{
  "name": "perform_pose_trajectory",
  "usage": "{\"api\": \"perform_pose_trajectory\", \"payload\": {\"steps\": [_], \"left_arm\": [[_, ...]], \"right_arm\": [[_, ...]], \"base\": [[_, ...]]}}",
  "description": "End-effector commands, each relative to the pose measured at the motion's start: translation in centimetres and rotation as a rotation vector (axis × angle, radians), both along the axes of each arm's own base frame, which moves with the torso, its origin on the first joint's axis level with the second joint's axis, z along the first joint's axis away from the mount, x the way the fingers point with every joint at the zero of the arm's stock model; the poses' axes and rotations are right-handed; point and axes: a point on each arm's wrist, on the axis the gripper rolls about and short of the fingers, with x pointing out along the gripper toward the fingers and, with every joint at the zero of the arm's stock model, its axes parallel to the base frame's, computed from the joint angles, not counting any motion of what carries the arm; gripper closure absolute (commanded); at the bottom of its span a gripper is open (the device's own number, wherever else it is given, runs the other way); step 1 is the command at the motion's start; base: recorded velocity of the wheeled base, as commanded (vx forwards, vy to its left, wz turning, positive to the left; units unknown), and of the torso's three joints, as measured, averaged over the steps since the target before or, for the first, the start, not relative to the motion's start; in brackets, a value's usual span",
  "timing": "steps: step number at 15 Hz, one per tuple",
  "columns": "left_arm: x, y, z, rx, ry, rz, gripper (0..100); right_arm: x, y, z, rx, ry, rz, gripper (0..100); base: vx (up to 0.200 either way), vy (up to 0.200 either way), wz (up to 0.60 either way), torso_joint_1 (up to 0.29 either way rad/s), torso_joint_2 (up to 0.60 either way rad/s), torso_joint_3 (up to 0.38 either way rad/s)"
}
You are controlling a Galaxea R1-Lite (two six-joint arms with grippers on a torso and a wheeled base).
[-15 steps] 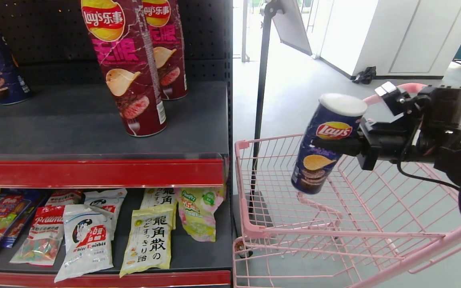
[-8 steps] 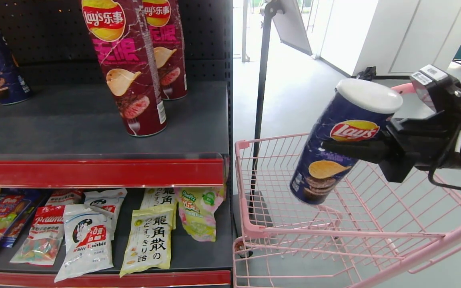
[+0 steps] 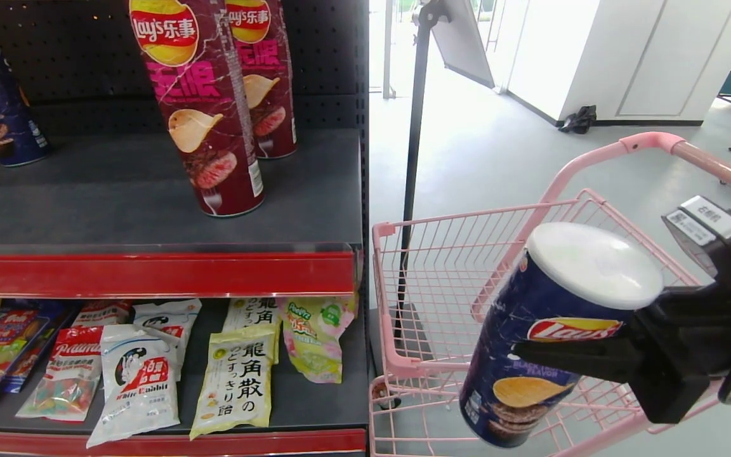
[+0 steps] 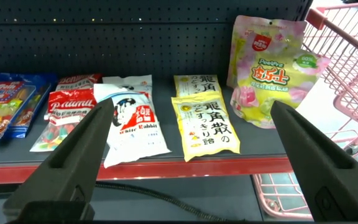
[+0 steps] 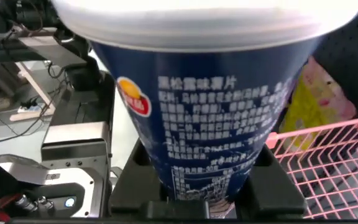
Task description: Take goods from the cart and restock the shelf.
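dark upper shelf (image 3: pixel 118 197) with red front edge, grey floor (image 3: pixel 486 146) to its right. right gripper (image 3: pixel 553 355) clamped on tilted blue chip can (image 3: pixel 524 387) over the pink cart (image 3: pixel 441 254) (white lid up). left gripper (image 4: pixel 191 155) fingers apart, facing snack bags (image 4: pixel 207 124) on the lower shelf. two maroon cans (image 3: pixel 207 114) stand upright on the upper shelf.

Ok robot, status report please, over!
Right end effector shut on tilted dark blue chip can, white lid, over pink wire cart. Left end effector open, facing lower-shelf snack bags. Cart rim between can and shelf.
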Motion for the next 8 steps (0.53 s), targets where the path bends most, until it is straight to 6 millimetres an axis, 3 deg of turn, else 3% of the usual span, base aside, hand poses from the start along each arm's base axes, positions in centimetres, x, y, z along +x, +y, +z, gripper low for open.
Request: {"api": "perform_pose_trajectory", "payload": {"steps": [1,5,8], "left_arm": [[0.01,0.0,0.0,0.0,0.002,0.0,0],[0.01,0.0,0.0,0.0,0.002,0.0,0],[0.01,0.0,0.0,0.0,0.002,0.0,0]], "right_arm": [[-0.6,0.61,-0.32,-0.008,0.007,0.022,100],[-0.42,1.28,-0.65,-0.017,0.021,0.041,100],[-0.4,1.37,-0.72,-0.018,0.024,0.044,100]], "base": [[0.0,0.0,0.0,0.0,0.0,0.0],[0.0,0.0,0.0,0.008,-0.02,-0.015],[0.0,0.0,0.0,0.129,-0.37,-0.237]]}}
